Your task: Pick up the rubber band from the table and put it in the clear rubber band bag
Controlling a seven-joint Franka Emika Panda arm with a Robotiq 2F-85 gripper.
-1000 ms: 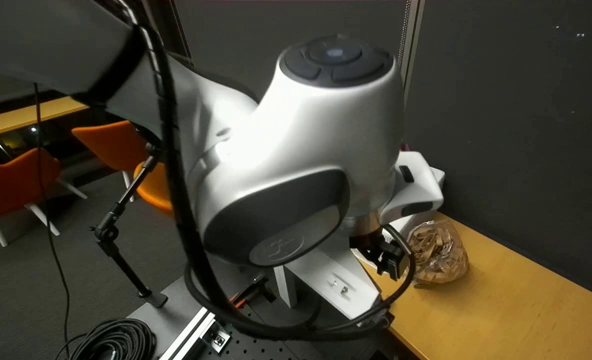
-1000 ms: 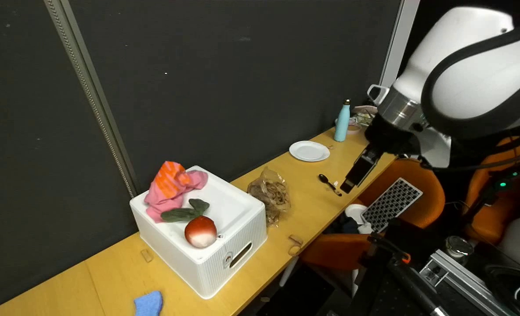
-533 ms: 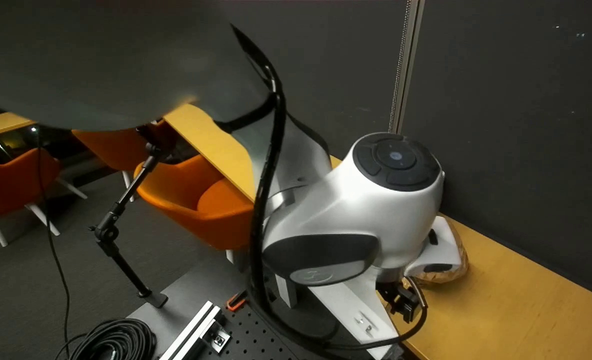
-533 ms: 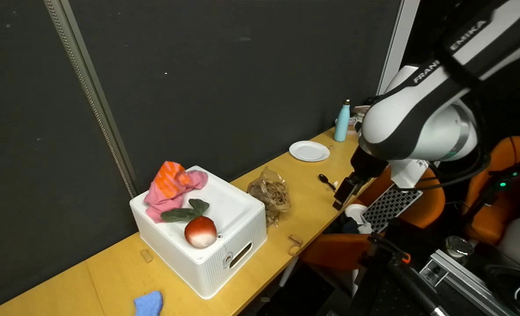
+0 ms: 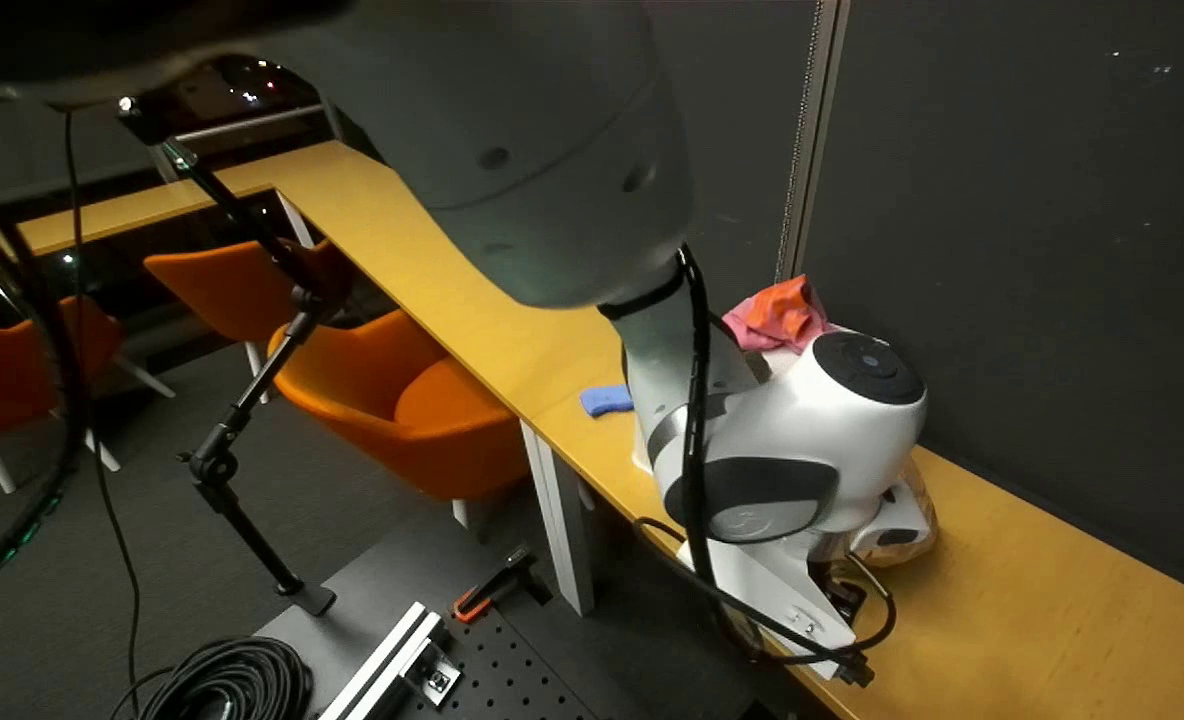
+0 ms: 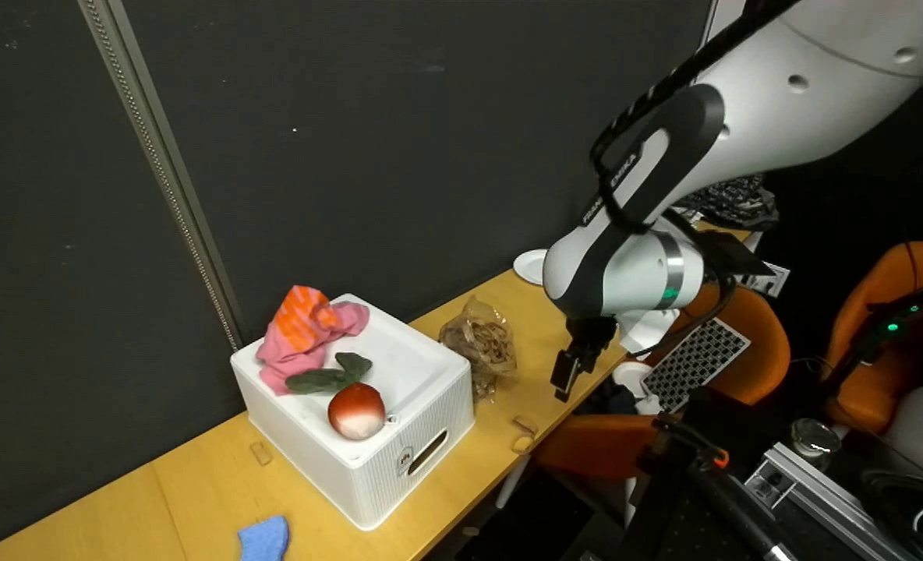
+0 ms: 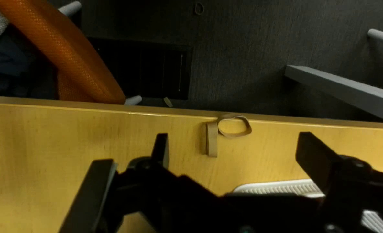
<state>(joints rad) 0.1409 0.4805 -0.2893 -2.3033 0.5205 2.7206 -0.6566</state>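
Two tan rubber bands lie at the edge of the yellow-tan table (image 7: 65,136) in the wrist view: one narrow rubber band (image 7: 212,139) and, touching it, a looped rubber band (image 7: 249,130) that overlaps the edge. They also show in an exterior view, as one rubber band (image 6: 524,425) and the looped rubber band (image 6: 521,446). My gripper (image 7: 235,142) is open and empty, its fingers either side of the bands in the picture; in an exterior view the gripper (image 6: 564,383) hovers beyond them, above the table. The clear rubber band bag (image 6: 477,343) sits beside the white box; my arm partly hides the bag (image 5: 922,535).
The white box (image 6: 430,389) bears a pink-orange cloth (image 6: 302,335), a green item (image 6: 325,380) and a red-white ball (image 6: 356,413). Another rubber band (image 6: 260,453) and a blue cloth (image 6: 264,538) lie left of it. A white plate (image 6: 530,266) is partly hidden. Orange chairs (image 5: 402,400) stand alongside.
In an exterior view my arm and gripper have moved left and down along the table, from near the black spoon to close by the two rubber bands. The arm now hides the spoon and bottle.
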